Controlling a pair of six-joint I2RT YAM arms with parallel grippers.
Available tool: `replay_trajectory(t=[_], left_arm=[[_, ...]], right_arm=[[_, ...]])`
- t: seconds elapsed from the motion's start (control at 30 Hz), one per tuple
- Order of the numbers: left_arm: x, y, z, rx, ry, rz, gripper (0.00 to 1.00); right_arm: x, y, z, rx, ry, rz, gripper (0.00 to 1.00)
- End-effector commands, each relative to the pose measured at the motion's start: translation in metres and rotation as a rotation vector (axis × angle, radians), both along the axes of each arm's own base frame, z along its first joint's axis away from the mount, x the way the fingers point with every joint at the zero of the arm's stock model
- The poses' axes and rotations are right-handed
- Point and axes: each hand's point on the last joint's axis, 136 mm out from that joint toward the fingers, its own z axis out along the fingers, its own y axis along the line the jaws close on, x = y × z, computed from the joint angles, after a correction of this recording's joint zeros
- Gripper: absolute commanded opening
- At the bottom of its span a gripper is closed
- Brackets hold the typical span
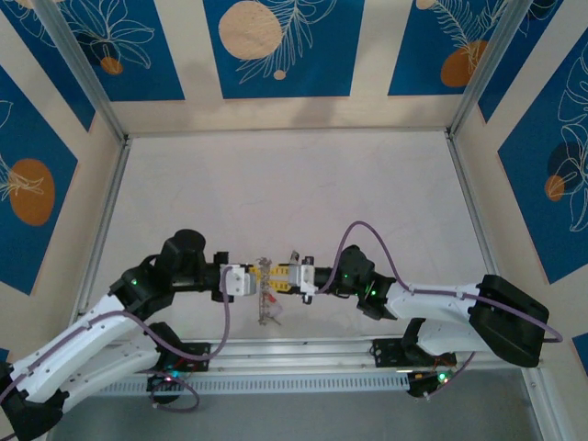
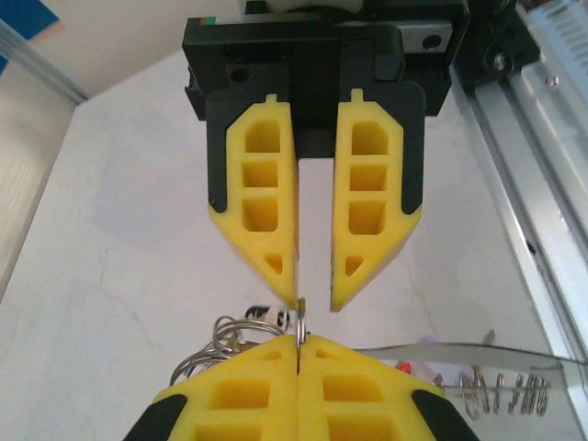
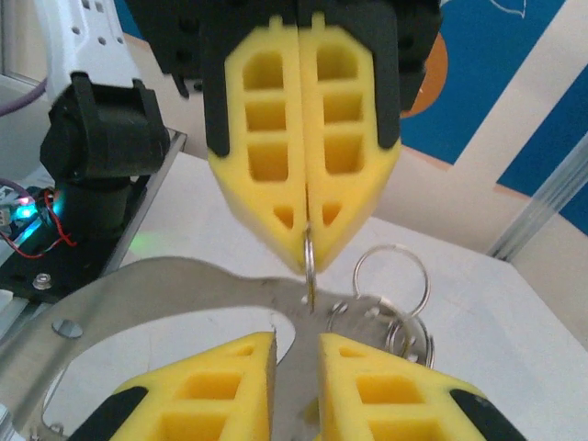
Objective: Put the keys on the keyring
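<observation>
keyring (image 3: 165,289): grey metal, lower left of frame
left claw (image 3: 305,248): clamped on small ring (image 3: 310,266)
right claw (image 2: 315,299): apart

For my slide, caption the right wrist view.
Shut left gripper pinches a small metal ring facing the open right gripper.

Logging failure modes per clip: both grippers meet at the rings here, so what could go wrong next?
1. The left gripper pinches the small metal ring edge-on at its tips; it might twist or slip out.
2. The right gripper faces it open; closing off-centre could knock it loose.
3. The loose rings beside it might snag.
</observation>
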Motion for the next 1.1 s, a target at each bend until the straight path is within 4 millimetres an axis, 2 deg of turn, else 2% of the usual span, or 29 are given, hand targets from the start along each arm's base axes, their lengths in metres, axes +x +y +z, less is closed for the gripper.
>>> replay_trajectory(t=[0.0, 0.27, 0.47, 0.73, 0.77, 0.83, 0.9, 0.93, 0.97, 1.0, 1.07], left_arm=[[0.001, 0.007, 0.003, 0.096, -0.043, -0.011, 0.0], [0.005, -0.002, -0.003, 0.146, 0.008, -0.03, 0.0], [0.007, -0.009, 0.005, 0.109, 0.014, -0.035, 0.0], [0.005, -0.011, 0.007, 0.092, 0.01, -0.047, 0.0], [0.004, -0.011, 0.007, 0.092, 0.012, -0.047, 0.0], [0.004, -0.01, 0.007, 0.087, 0.011, -0.044, 0.0], [0.004, -0.01, 0.007, 0.079, 0.002, -0.042, 0.0], [0.004, -0.009, 0.008, 0.076, 0.0, -0.033, 0.06], [0.006, -0.006, 0.007, 0.081, 0.001, -0.012, 0.18], [0.007, -0.002, 0.006, 0.086, 0.002, 0.013, 0.24], [0.006, 0.005, 0.004, 0.086, 0.002, 0.043, 0.27]], right_arm=[[0.009, 0.007, 0.009, 0.004, 0.011, -0.039, 0.21], [0.014, 0.016, 0.012, 0.017, 0.016, -0.044, 0.23], [0.013, 0.02, 0.007, 0.006, 0.035, -0.026, 0.18], [0.015, 0.022, 0.003, -0.008, 0.049, -0.031, 0.2], [0.015, 0.022, 0.003, -0.005, 0.052, -0.029, 0.17], [0.014, 0.022, 0.004, -0.002, 0.046, -0.02, 0.03], [0.013, 0.021, 0.006, 0.003, 0.037, -0.02, 0.0], [0.012, 0.02, 0.008, 0.012, 0.031, -0.021, 0.0], [0.012, 0.018, 0.011, 0.031, 0.022, -0.024, 0.0], [0.011, 0.015, 0.015, 0.054, 0.013, -0.024, 0.0], [0.005, 0.01, 0.023, 0.092, -0.002, -0.003, 0.0]])
